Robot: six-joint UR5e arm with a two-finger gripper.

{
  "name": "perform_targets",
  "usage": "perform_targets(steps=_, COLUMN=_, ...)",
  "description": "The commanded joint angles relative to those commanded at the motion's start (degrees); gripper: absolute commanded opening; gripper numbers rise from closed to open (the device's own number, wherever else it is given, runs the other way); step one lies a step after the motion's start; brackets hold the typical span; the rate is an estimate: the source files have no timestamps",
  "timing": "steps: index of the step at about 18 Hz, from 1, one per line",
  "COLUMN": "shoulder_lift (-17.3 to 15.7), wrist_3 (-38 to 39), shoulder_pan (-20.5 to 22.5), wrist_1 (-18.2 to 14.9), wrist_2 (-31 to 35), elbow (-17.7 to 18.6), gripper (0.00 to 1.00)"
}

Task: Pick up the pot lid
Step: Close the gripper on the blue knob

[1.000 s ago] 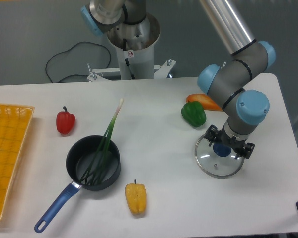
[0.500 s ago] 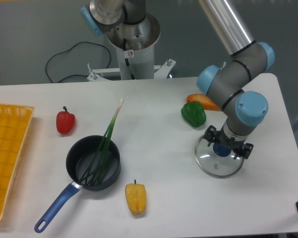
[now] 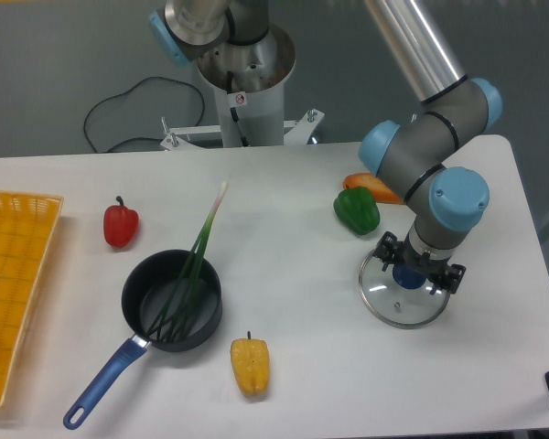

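Observation:
The gripper (image 3: pixel 423 262) reaches down over the pot lid from the upper right, its two fingertips spread apart. It is open, with one fingertip over the lid's upper left part and the other over its right side. The clear round pot lid (image 3: pixel 393 305) lies flat on the table, right of centre. Its dark blue knob (image 3: pixel 409 277) shows between and slightly below the fingers. I cannot tell whether either finger touches the knob. The gripper body hides the lid's upper right part.
A green pepper (image 3: pixel 357 210) and an orange item (image 3: pixel 375 187) lie just behind the lid. A yellow pepper (image 3: pixel 251 367) is at the front. On the left are a black pan (image 3: pixel 139 297) holding long green stalks, a red pepper (image 3: pixel 121 226) and a yellow crate (image 3: pixel 18 215).
The gripper's body has shifted slightly left and turned a little above the lid. The lid and the other objects have not visibly moved.

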State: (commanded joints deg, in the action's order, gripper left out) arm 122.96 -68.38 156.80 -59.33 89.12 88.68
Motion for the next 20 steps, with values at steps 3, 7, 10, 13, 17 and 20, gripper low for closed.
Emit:
perform_targets(steps=3, shoulder_lift=-0.09, wrist_3=-0.09, shoulder_pan=0.00, wrist_1=0.00, wrist_2=0.00, elbow=0.26, gripper=1.00)
perform_targets(steps=7, shoulder_lift=-0.18, wrist_3=-0.18, shoulder_pan=0.09, wrist_1=0.00, wrist_2=0.09, elbow=0.62, gripper=1.00)
perform_targets(steps=10, shoulder_lift=-0.26, wrist_3=-0.61, shoulder_pan=0.09, wrist_1=0.00, wrist_2=0.18, elbow=0.70, gripper=1.00)
perform_targets(steps=13, shoulder_lift=-0.35, wrist_3=-1.41, shoulder_pan=0.09, wrist_1=0.00, wrist_2=1.40, elbow=0.88, gripper=1.00)
perform_targets(steps=17, shoulder_lift=-0.26, wrist_3=-1.32, shoulder_pan=0.00, wrist_1=0.00, wrist_2=2.11, elbow=0.79, gripper=0.97)
perform_targets(steps=20, shoulder_lift=-0.35, wrist_3=-1.15, shoulder_pan=0.00, wrist_1=0.17, wrist_2=2.11, elbow=0.62, gripper=0.92)
